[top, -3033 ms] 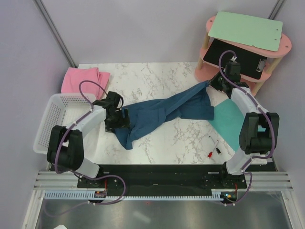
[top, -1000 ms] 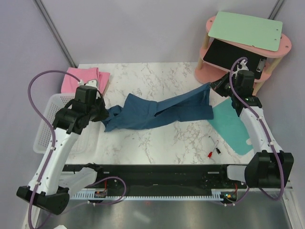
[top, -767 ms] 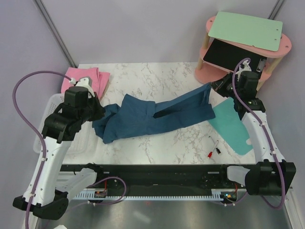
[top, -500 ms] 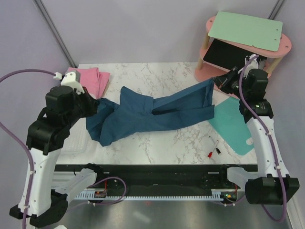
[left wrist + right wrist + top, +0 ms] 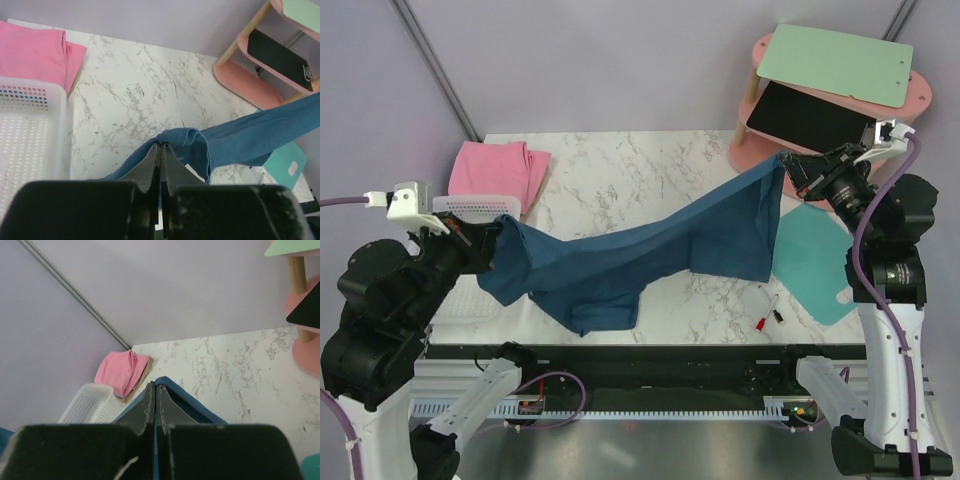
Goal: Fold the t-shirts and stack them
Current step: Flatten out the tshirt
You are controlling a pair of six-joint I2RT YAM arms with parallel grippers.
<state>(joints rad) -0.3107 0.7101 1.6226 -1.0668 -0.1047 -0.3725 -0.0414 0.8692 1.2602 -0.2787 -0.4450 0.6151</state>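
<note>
The dark teal-blue t-shirt [image 5: 650, 250] hangs stretched in the air between both arms, sagging over the marble table. My left gripper [image 5: 492, 232] is shut on its left end, where the cloth bunches over the fingertips [image 5: 161, 145]. My right gripper [image 5: 788, 163] is shut on its right upper corner, raised near the pink shelf; the blue hem wraps the fingertips [image 5: 155, 383]. The pink t-shirt [image 5: 492, 170] lies folded at the table's back left, also seen in the left wrist view [image 5: 32, 52] and the right wrist view [image 5: 120, 371].
A white mesh basket [image 5: 470, 206] sits at the left edge, partly behind my left arm. A turquoise mat [image 5: 810, 260] lies at the right. The pink two-tier shelf [image 5: 840, 95] holds a green board and a black clipboard. Small red and black clips [image 5: 767, 315] lie near the front right.
Both arms have risen and pulled apart, lifting the blue t-shirt off the table so it hangs stretched between them. The left arm moved left.
</note>
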